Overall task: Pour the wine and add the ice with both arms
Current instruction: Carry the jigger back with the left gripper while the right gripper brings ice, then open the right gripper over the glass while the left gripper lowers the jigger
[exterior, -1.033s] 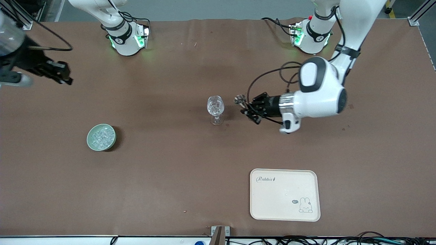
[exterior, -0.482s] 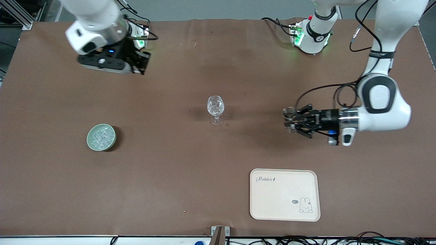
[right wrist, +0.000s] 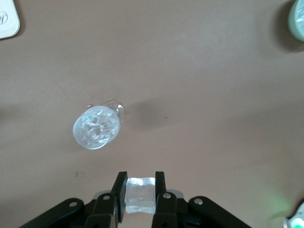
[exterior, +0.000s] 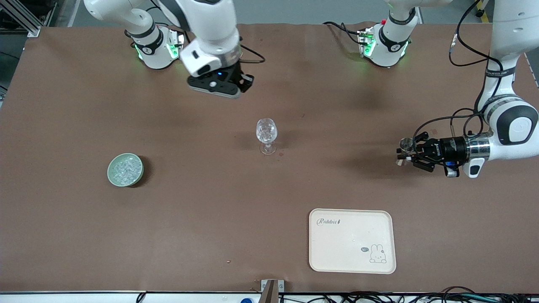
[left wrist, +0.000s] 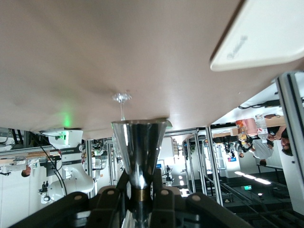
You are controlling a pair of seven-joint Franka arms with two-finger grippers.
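Right gripper [right wrist: 139, 187] pinches an ice cube [right wrist: 139, 194] at the wine glass's [exterior: 266, 135] eleven o'clock, still moving toward it. Left gripper [left wrist: 138, 190] clamps a metal jigger [left wrist: 138, 142], still moving away at three o'clock, clear.

Left gripper [left wrist: 139, 209] fingertips visible in left wrist view; held metal cup [left wrist: 138, 152] bottom hidden between them. Green bowl [right wrist: 298, 19] cropped at right wrist view's edge. Tray [left wrist: 266, 35] partly cropped.
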